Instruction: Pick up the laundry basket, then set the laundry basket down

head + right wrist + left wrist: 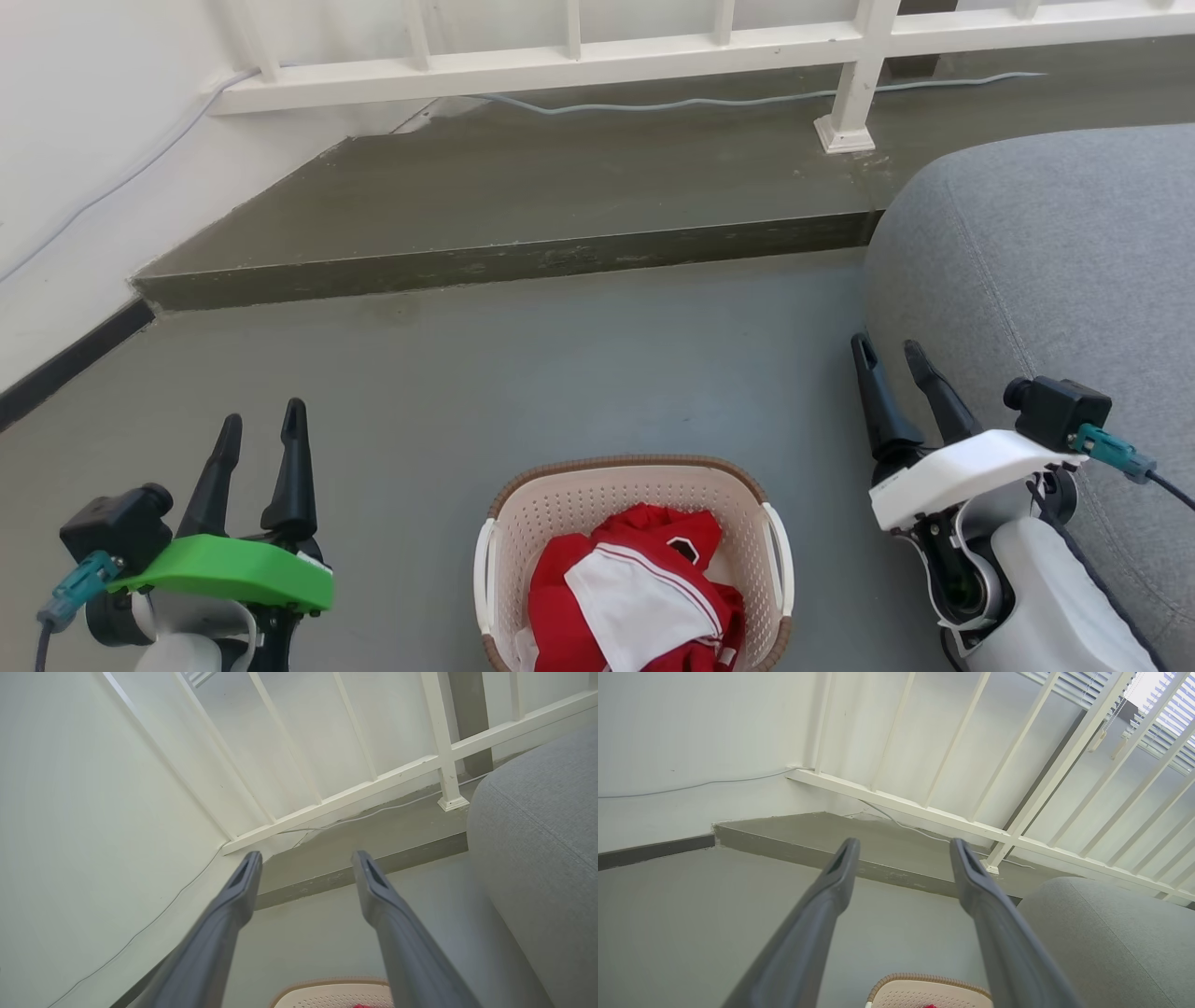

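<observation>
The laundry basket [560, 509], cream perforated plastic with a brown woven-look rim and white side handles, stands on the grey floor at the bottom centre of the head view, holding red and white clothing. My left gripper [261, 420] hovers open to its left, apart from it. My right gripper [887, 347] is open on the basket's right, also apart. The basket's far rim [924, 979] peeks in at the bottom of the left wrist view between my open fingers [840, 868], and the rim [327, 983] shows likewise in the right wrist view under the right gripper [306, 858].
A grey upholstered seat [1055, 271] bulges in on the right, close behind my right gripper. A raised concrete step [513, 261] runs across ahead, with a white railing [579, 56] and a cable above it. A white wall [65, 168] closes the left.
</observation>
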`<state>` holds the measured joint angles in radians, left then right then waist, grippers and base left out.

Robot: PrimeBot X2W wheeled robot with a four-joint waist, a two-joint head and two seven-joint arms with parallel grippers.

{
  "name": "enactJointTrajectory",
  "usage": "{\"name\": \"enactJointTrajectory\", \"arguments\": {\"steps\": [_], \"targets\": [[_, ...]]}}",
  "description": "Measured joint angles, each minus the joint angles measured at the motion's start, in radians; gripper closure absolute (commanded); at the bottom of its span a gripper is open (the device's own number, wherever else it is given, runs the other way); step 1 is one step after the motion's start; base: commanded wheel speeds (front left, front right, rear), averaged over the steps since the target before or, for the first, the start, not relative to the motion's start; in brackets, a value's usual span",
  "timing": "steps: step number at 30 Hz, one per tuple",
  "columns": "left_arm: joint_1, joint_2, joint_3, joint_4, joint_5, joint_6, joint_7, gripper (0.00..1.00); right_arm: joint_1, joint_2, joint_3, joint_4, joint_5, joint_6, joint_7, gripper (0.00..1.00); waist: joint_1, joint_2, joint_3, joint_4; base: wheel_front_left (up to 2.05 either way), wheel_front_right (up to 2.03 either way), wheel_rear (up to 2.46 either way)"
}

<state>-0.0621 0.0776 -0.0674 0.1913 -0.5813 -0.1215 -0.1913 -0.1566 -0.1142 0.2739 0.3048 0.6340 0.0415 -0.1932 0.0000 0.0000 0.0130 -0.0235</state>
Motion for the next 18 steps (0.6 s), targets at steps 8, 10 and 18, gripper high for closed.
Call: {"name": "enactJointTrajectory", "arguments": {"steps": [8, 10, 18], "targets": [[-0.001, -0.004, 0.0, -0.008, 0.103, 0.0, -0.023, 0.0, -0.002, 0.001, 0.023, 0.0, -0.106, -0.017, -0.023, 0.0, 0.0, 0.0, -0.002, 0.001, 0.0, 0.0, 0.0], [-0.001, -0.005, 0.0, -0.009, 0.13, 0.0, -0.031, 0.0, -0.004, 0.002, 0.028, 0.0, -0.136, -0.018, -0.027, 0.0, 0.0, 0.0, -0.002, 0.002, 0.0, 0.0, 0.0], [-0.001, -0.014, 0.0, -0.013, 0.236, 0.0, -0.058, 0.0, -0.01, 0.005, 0.051, 0.0, -0.244, -0.035, -0.056, 0.0, 0.0, 0.0, -0.005, 0.003, 0.0, 0.0, 0.0]]}}
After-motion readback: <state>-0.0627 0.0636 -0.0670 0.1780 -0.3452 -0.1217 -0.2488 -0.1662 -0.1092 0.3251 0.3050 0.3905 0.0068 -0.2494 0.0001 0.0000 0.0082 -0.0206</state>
